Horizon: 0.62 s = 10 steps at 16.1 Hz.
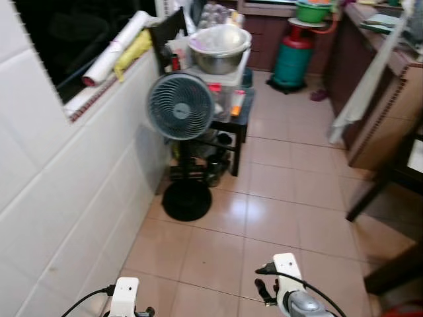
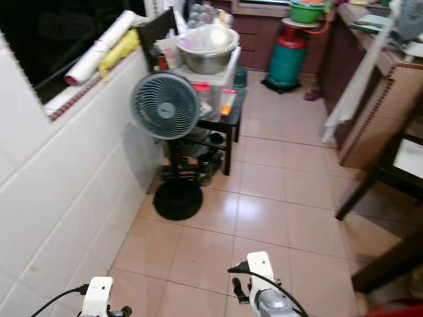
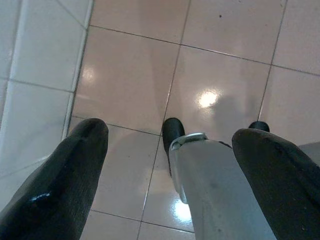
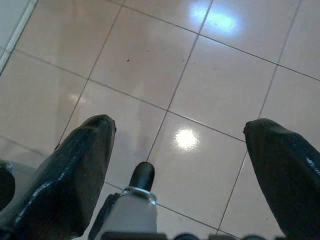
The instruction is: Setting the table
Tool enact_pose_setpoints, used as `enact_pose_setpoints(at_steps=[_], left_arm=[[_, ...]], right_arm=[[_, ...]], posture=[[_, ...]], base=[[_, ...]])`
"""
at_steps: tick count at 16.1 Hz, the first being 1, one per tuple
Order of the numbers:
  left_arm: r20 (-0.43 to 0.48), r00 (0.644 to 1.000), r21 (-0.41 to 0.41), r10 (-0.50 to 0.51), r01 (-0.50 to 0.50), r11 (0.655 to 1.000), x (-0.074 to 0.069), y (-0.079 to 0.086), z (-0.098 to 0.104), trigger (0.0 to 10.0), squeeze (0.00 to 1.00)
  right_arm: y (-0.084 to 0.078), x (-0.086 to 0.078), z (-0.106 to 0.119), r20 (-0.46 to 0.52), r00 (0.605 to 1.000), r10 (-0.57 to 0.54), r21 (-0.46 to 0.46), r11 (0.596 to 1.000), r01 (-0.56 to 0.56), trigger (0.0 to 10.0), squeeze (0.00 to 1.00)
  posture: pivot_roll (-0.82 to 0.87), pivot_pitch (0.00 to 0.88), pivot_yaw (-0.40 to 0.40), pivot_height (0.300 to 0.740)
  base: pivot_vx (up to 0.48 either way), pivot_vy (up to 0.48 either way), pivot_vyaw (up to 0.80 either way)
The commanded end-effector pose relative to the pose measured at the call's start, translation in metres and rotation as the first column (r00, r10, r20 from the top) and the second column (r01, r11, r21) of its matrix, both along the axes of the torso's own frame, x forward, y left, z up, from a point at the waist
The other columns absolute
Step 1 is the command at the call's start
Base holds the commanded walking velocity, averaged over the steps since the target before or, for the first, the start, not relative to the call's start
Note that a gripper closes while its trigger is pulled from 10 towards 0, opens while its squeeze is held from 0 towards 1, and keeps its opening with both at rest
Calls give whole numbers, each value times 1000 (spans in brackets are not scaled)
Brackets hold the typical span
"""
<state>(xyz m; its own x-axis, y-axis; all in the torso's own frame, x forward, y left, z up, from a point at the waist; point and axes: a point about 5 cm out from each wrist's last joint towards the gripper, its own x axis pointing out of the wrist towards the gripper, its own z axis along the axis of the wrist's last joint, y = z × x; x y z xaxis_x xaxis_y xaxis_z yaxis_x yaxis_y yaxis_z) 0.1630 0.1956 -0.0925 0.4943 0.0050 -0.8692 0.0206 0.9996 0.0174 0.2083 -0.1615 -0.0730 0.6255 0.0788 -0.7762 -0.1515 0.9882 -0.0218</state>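
- The head views look down a narrow tiled kitchen passage, with a white tiled wall (image 1: 73, 198) on the robot's left and a dark window opening above it.
- A round grey fan (image 1: 180, 105) on a black stand stands beside that wall, its disc base resting on the floor (image 1: 277, 191).
- Just behind the fan, a black chair (image 1: 228, 125) carries a clear plastic box, and a large metal bowl (image 1: 219, 49) sits on top of that; no plates or cutlery for the table setting can be made out.
- On the window sill lie a white paper roll (image 1: 115, 49) and a yellow bundle beside it.
- Farther back stands a green gas cylinder (image 1: 293, 59) with a green basin (image 1: 312, 10) on a stand above it.
- A brown counter (image 1: 383, 99) runs along the robot's right, a pale cloth hanging from its edge.
- Both arms hang low at the bottom of the head views, wrists just in sight.
- The left wrist view adds the left gripper (image 3: 170, 150), its two black fingers spread wide and holding nothing, over glossy floor tiles next to the wall's foot, with the gripper's own silver body and black tips between them.
- The right wrist view adds the right gripper (image 4: 177, 145), likewise released and empty, above bare tiles with a bright light reflection.
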Motion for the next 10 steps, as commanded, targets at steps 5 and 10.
enact_pose_setpoints(at_steps=[5,10], left_arm=[[-3,1000,10,5,-5,1000,1,2,1,10000,0],[11,1000,18,6,-6,1000,3,5,2,10000,0]], right_arm=[[-1,2,1,-7,1000,-19,2,1000,19,10000,0],[2,4,1,-8,994,-107,41,993,107,10000,0]], posture=[[43,0,-29,740],[32,0,-2,740]], base=[[0,0,0],[0,0,0]])
